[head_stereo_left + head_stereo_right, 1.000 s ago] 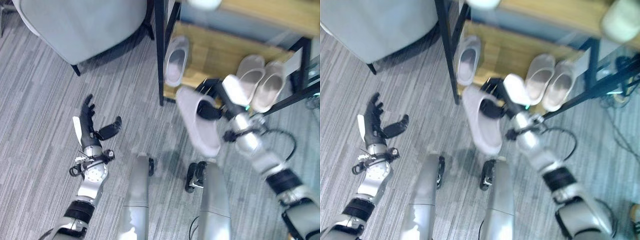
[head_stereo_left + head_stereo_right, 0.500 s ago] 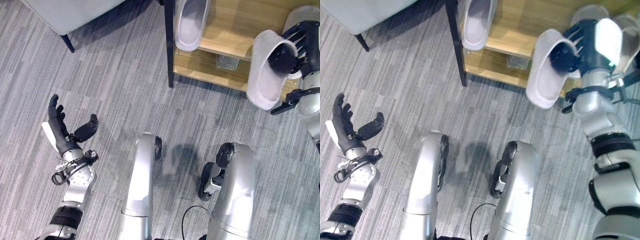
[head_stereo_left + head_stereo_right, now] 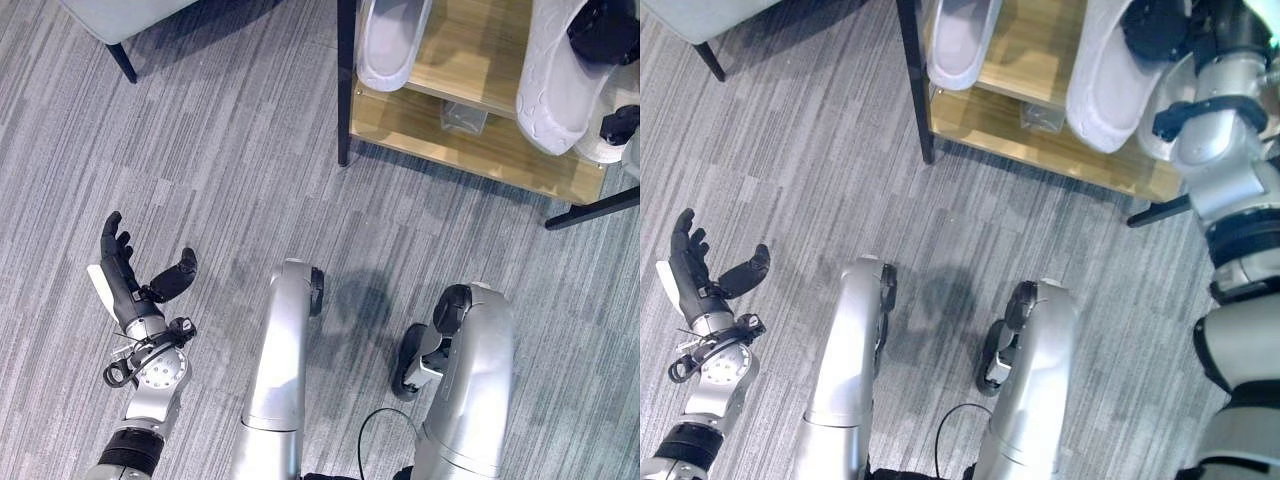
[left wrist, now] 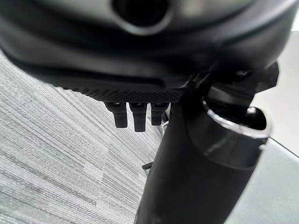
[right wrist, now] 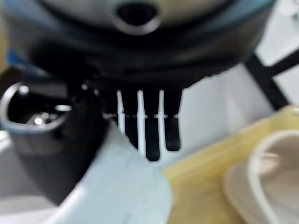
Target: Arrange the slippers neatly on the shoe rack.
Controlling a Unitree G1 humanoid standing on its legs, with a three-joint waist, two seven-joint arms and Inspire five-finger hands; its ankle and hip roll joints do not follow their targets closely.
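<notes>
slippers (image 3: 560,85): pale grey-white
shoe rack (image 3: 470,130): light wood shelves, black frame
floor (image 3: 200,150): grey carpet, fine streaks
chair (image 3: 120,15): pale grey, dark legs

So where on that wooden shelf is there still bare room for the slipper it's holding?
The bare wood of the shelf lies between the resting slipper by the black post and the held slipper in the right robot hand. Farther right it is crowded: another slipper sits there.

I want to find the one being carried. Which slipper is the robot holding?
The pale slipper on the right side of the shoe rack, gripped by the right hand. The other slipper, by the rack's black post, lies untouched.
</notes>
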